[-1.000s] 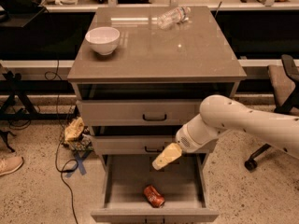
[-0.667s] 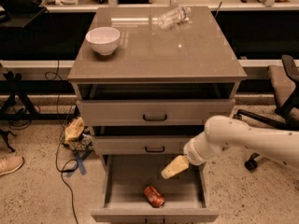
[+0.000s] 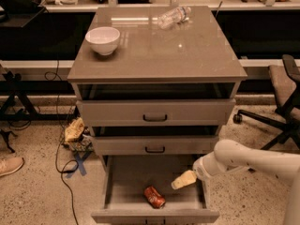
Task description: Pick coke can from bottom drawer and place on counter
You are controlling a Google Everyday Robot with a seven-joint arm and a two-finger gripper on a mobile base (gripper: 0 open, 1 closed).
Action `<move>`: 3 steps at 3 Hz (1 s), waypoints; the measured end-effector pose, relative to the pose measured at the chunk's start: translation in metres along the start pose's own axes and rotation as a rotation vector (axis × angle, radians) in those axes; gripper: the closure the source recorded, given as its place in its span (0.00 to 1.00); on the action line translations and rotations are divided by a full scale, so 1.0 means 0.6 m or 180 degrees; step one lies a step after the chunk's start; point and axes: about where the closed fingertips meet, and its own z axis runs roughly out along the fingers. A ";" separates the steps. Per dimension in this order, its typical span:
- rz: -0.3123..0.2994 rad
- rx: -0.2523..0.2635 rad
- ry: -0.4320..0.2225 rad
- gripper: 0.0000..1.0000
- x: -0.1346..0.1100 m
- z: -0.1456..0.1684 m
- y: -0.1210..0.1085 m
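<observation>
The coke can is a small red can lying on its side on the floor of the bottom drawer, which is pulled open at the base of the cabinet. My gripper hangs on the white arm coming from the right. It is inside the open drawer's right half, just above and to the right of the can, not touching it. The counter is the glossy grey-brown top slab.
A white bowl sits at the counter's left side and a clear water bottle lies at its back. An office chair stands to the right. Cables and a crumpled bag lie on the floor at left.
My arm and gripper have moved down and to the right, from in front of the middle drawer into the open bottom drawer. The can has not moved.
</observation>
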 end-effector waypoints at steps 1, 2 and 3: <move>0.0310 -0.0306 0.0047 0.00 0.063 0.127 -0.019; 0.0310 -0.0306 0.0047 0.00 0.063 0.127 -0.019; 0.0131 -0.0446 -0.0003 0.00 0.047 0.187 0.005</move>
